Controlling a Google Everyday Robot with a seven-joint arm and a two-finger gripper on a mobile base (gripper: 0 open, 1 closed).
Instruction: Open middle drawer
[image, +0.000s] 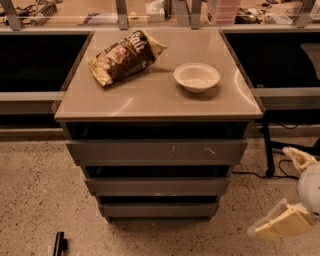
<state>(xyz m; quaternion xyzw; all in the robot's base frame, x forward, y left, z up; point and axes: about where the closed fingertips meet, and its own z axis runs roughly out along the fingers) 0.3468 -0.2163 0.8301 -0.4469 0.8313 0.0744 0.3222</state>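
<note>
Nearest the camera, low at the right edge of the view, the gripper hangs well above the speckled floor, its 2 pale fingers spread wide with nothing between them, so it is released and empty. Across the frame at the bottom left a small black object lies on the floor; what it is cannot be told. Next back stands the grey cabinet with 3 handleless fronts stacked one above another: the bottom drawer looks narrowest, the middle drawer sits above it with a faint pale scuff on its lower edge, and the top drawer carries white scratch marks. All 3 look pushed in, with a dark gap above each front. The relation that matters: the middle drawer lies to the gripper's left, slightly higher in the view and farther from the camera, well apart from it, and its long axis runs left to right across the view. The single arm would therefore likely have to travel leftward and in toward the cabinet to catch the front's edge, probably at the dark gap above it, then pull toward the camera. Farther back, on the cabinet top, rest a white bowl and a chip bag, apart from each other.
</note>
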